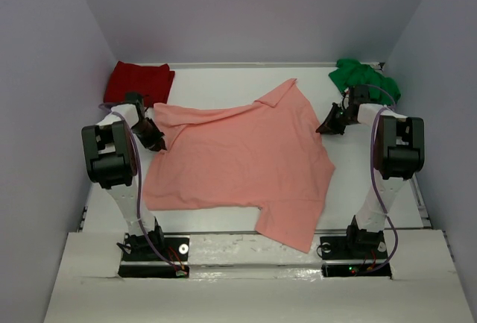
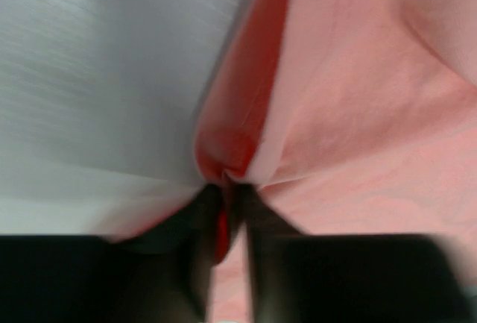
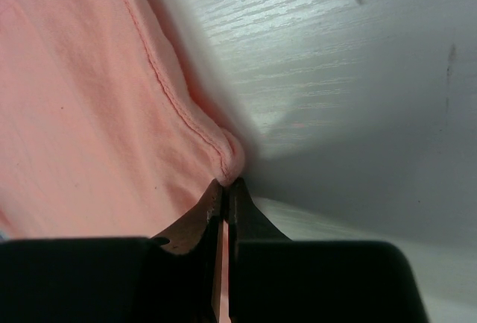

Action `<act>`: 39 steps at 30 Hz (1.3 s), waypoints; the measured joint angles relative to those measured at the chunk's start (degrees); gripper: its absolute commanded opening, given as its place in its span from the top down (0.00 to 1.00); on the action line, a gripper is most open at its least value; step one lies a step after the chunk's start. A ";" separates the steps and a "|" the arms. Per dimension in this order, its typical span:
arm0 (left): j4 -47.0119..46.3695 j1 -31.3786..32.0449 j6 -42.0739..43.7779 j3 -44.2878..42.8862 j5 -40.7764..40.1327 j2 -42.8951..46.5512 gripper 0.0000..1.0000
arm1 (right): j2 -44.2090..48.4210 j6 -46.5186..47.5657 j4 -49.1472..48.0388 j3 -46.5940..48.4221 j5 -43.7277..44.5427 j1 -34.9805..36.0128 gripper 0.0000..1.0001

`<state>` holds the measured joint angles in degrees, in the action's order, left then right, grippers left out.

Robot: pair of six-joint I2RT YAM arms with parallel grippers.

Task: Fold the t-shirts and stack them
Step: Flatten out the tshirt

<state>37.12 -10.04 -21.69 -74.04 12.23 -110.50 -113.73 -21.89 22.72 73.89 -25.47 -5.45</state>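
The salmon-pink t-shirt [image 1: 242, 159] lies spread across the middle of the white table [image 1: 223, 78], with one sleeve pointing to the back and a corner hanging toward the near edge. My left gripper [image 1: 155, 142] is at its left edge. In the blurred left wrist view its fingers [image 2: 227, 189] are closed on a bunched fold of the pink cloth [image 2: 358, 114]. My right gripper [image 1: 329, 124] is at the shirt's right edge, and its jaws [image 3: 226, 183] are shut on the stitched hem [image 3: 223, 151]. The dark red t-shirt [image 1: 138, 80] lies at the back left and the green t-shirt [image 1: 364, 78] at the back right.
Grey walls [image 1: 246, 10] close in the table at the back and on both sides. The arm bases [image 1: 153, 252] sit on the near white ledge. Bare tabletop shows along the back, between the red and green shirts.
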 measured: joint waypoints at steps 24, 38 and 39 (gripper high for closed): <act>-0.09 0.72 2.10 18.01 2.23 13.29 1.00 | 7.45 -0.35 26.12 -2.36 17.64 0.22 1.00; 3.50 1.05 1.75 21.97 0.96 16.68 0.61 | 10.32 -0.66 30.23 -4.00 27.12 0.22 0.86; 3.69 1.05 1.70 21.70 0.72 16.48 0.54 | 10.21 -0.59 30.47 -3.34 27.43 0.22 0.79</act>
<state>40.82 -8.99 -19.99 -52.34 12.95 -94.02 -103.53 -22.48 53.19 70.54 1.96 -5.23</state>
